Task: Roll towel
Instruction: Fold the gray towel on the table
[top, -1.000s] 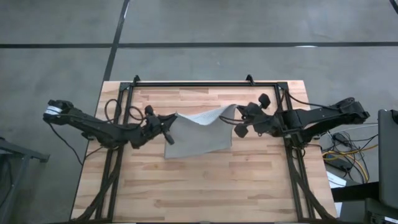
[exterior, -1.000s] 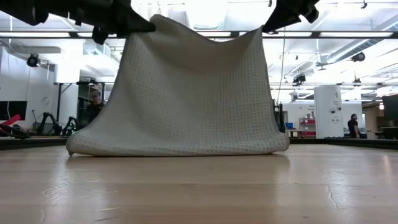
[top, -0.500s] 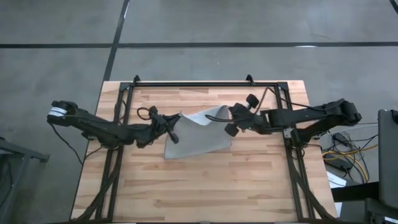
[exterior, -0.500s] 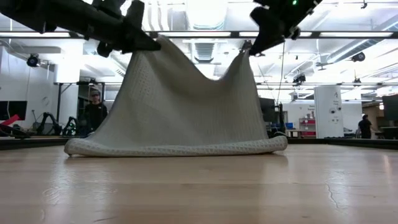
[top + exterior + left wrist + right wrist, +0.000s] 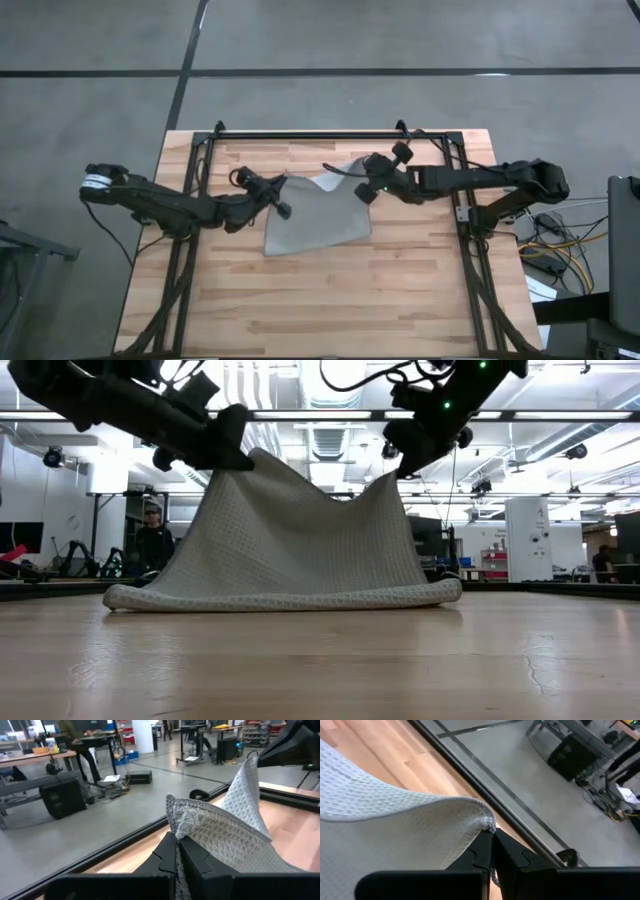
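The light grey towel is raised at its far edge, while its near edge lies along the wooden table. My left gripper reaches in from the table's left and is shut on the towel's far left corner. My right gripper comes from the table's right and is shut on the far right corner. The top edge dips between the two held corners. My left gripper pinches the towel's far left corner between its two shut fingers, which lie nearly level and come from the table's left. The corner bunches above the fingertips. From it the cloth slopes down to the table. My right gripper pinches the far right corner between its shut fingers, slanting down from the table's right. The corner is lifted clear, and the cloth hangs from it, slack along the top edge.
A black frame rail runs along the table's far edge, with struts down both sides. Bare wood lies in front of the towel. People and workshop gear stand in the room beyond the table.
Both grippers have sunk and come toward each other, keeping hold of the corners. The towel's raised far edge stands lower and narrower than before and dips more in the middle. Its near edge has stayed in place on the table.
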